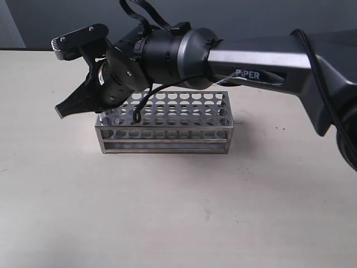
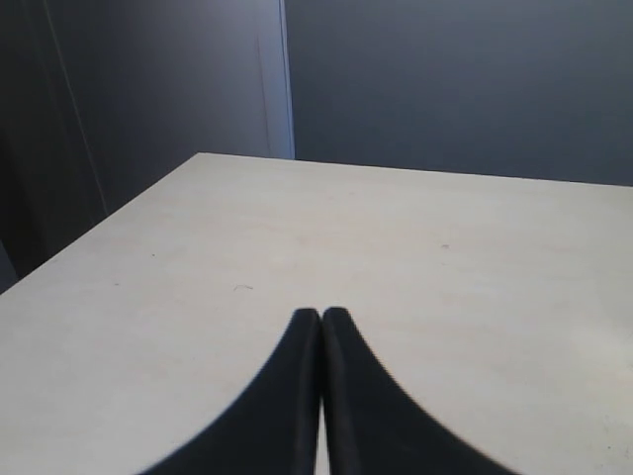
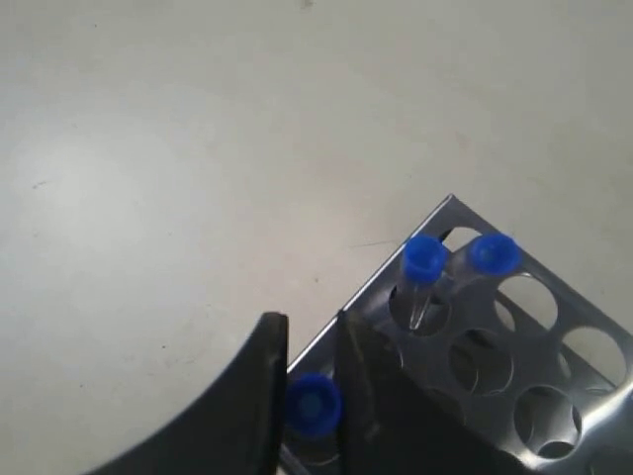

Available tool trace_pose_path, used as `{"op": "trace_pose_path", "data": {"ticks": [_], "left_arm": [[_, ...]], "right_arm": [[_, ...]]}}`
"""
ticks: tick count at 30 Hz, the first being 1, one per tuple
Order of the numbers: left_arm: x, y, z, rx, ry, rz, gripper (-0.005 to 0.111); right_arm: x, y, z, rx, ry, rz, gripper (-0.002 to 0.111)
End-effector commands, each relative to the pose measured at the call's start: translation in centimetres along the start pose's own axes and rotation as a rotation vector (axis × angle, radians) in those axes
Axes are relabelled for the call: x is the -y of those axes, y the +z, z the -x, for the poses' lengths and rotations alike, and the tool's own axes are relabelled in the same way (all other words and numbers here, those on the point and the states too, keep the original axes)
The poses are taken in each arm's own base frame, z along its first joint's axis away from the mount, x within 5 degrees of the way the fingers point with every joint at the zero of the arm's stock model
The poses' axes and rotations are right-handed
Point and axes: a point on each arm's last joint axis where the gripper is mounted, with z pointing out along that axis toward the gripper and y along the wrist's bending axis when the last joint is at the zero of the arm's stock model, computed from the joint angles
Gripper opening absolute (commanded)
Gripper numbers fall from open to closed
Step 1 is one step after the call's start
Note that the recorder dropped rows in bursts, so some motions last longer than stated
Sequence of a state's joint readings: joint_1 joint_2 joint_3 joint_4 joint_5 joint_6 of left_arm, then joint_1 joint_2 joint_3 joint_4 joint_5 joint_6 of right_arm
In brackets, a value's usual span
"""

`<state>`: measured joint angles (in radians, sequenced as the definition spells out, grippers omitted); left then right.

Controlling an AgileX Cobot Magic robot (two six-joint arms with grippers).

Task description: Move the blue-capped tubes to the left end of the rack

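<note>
The shiny metal rack (image 1: 167,125) stands in the middle of the table. My right arm reaches across over its left end, and the right gripper (image 1: 64,109) hides the caps of the tubes there in the exterior view. In the right wrist view the right gripper (image 3: 309,322) is shut on one blue-capped tube (image 3: 314,406) at the rack's (image 3: 554,346) corner edge. Two more blue-capped tubes (image 3: 425,257) (image 3: 493,253) stand side by side in end holes nearby. A fourth tube is out of view. My left gripper (image 2: 321,315) is shut on nothing, above bare table.
The pale table (image 1: 178,223) stretches around the rack on all sides. In the left wrist view its far edge (image 2: 396,166) meets a dark wall. The right arm's thick black body (image 1: 167,53) hangs above the rack's back left part.
</note>
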<state>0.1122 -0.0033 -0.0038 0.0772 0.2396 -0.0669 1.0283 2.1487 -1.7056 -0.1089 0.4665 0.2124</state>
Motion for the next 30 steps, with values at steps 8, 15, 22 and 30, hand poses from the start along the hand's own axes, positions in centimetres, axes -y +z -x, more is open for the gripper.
{"op": "trace_pose_path", "data": {"ticks": [8, 15, 22, 30], "left_arm": [[0.1, 0.1, 0.2, 0.027, -0.006, -0.009, 0.0], [0.1, 0.1, 0.2, 0.027, -0.006, -0.009, 0.0], [0.1, 0.1, 0.2, 0.027, -0.006, -0.009, 0.0], [0.1, 0.1, 0.2, 0.027, -0.006, -0.009, 0.0]], "right_arm": [[0.1, 0.4, -0.5, -0.03, -0.014, -0.005, -0.001], [0.3, 0.3, -1.6, -0.156, -0.073, -0.019, -0.001], [0.1, 1.1, -1.7, -0.121, -0.06, -0.004, -0.001], [0.1, 2.1, -2.8, -0.183, -0.037, 0.002, 0.0]]}}
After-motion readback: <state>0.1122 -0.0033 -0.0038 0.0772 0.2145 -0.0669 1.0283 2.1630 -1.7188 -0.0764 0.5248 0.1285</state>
